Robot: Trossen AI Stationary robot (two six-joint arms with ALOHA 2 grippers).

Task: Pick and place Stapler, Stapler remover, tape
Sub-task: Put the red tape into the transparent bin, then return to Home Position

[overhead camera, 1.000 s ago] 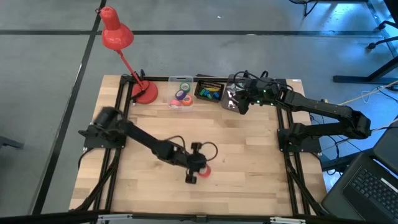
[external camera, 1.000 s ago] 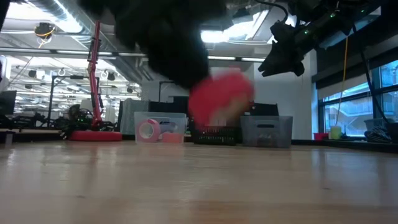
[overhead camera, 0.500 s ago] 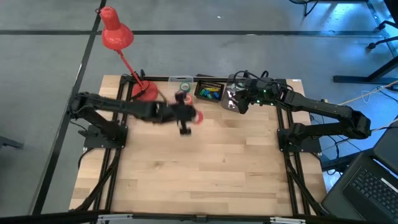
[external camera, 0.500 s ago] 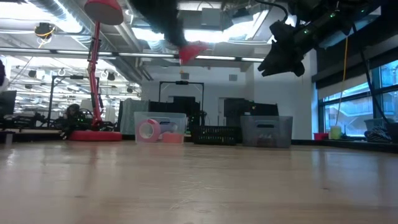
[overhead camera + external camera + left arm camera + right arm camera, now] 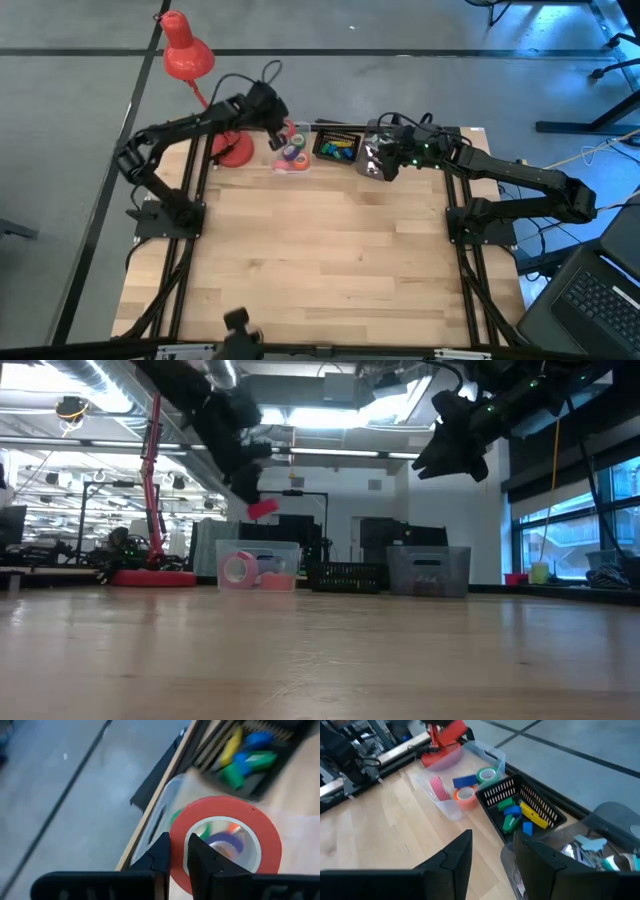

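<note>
My left gripper [image 5: 277, 133] hangs over the clear tape bin [image 5: 292, 157] at the table's far edge, shut on a red-orange tape roll [image 5: 225, 845]. In the low view the roll [image 5: 262, 508] sits in the air, above the bin [image 5: 258, 565]. The bin holds pink [image 5: 438, 787], orange [image 5: 465, 795], blue [image 5: 465, 781] and green [image 5: 486, 774] rolls. My right gripper [image 5: 384, 160] waits open above the clear container [image 5: 590, 845] on the far right, touching nothing. No stapler shows plainly. My left gripper [image 5: 180, 862] pinches the wall of the red-orange ring [image 5: 177, 837] at one side, with one finger [image 5: 200, 862] inside the open centre and the other [image 5: 161, 855] outside. The fingers come from above, slanting down. The roll is lifted clear and hangs tilted below them.
A black basket [image 5: 338, 146] of small coloured blocks stands between the tape bin and the clear container. A red desk lamp [image 5: 186, 55] rises from its base [image 5: 235, 150] at the far left corner, close to my left arm. The wooden tabletop [image 5: 330, 260] stretches toward the near edge.
My left gripper has carried the red-orange roll up off the table's middle and swung it toward the far edge, ending above the tape bin. It stayed shut on the roll throughout. The right arm kept still.
</note>
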